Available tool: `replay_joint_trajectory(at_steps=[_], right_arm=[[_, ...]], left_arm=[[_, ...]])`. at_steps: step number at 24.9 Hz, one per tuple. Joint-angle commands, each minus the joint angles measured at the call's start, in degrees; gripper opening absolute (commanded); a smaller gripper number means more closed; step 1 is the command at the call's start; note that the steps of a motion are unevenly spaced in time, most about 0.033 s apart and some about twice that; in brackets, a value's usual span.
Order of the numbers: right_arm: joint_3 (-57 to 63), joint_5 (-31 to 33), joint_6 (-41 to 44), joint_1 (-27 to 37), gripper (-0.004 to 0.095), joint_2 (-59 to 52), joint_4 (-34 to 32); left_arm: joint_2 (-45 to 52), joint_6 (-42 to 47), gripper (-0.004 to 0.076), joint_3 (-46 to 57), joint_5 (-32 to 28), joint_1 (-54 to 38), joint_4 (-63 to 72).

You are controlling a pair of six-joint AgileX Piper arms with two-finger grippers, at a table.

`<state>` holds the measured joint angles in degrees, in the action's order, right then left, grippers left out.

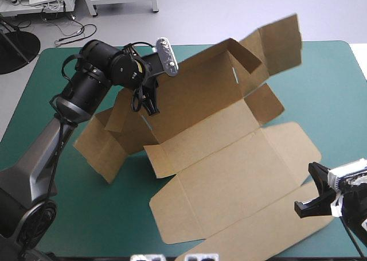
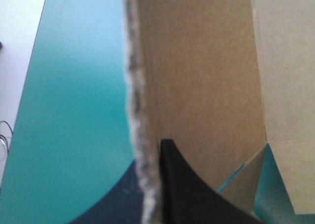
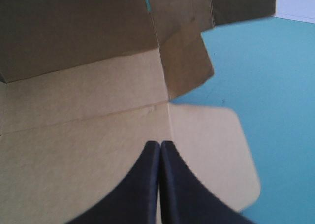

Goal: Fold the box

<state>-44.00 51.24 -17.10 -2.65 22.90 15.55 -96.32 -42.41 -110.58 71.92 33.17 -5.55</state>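
The box [image 1: 229, 158] lies at centre, its back wall raised toward 11 o'clock. The left gripper [image 1: 150, 107] pinches this wall's edge. The right gripper [image 3: 160, 150], at 4 o'clock, is closed and empty. The board seems light and stiff, so it is best gripped by its edges.

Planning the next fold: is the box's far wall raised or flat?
Raised: left claw grips the box, far wall lifted; near panels lie flat.

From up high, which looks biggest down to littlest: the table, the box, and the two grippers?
1. table
2. box
3. left gripper and right gripper: they look about alike, and the right one is nearer the camera, so no ranking.
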Motion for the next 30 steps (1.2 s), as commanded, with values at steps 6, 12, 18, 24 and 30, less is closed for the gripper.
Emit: replay_joint_trajectory(at_steps=[6,12,18,24,30], right_arm=[[-6.54,-3.96,0.46,-0.21,-0.0020,5.92,0.43],[-11.77,-4.31,1.68,-0.21,-0.0020,10.06,0.43],[-20.79,-3.81,1.68,-0.21,-0.0020,18.11,0.43],[-30.11,-2.59,0.53,-0.21,-0.0020,30.63,2.65],[-48.96,8.67,-1.95,-0.21,-0.0020,53.21,7.22]], left_arm=[[8.06,-0.53,-0.0010,7.77,-4.95,8.73,-8.59],[17.05,2.32,-0.0010,26.83,-19.99,12.17,-17.21],[25.19,7.49,-0.0009,44.68,-36.45,14.40,-31.77],[26.04,14.99,-0.0010,50.35,-40.76,14.40,-39.74],[25.80,23.36,-0.0010,50.57,-42.03,17.79,-52.96]])
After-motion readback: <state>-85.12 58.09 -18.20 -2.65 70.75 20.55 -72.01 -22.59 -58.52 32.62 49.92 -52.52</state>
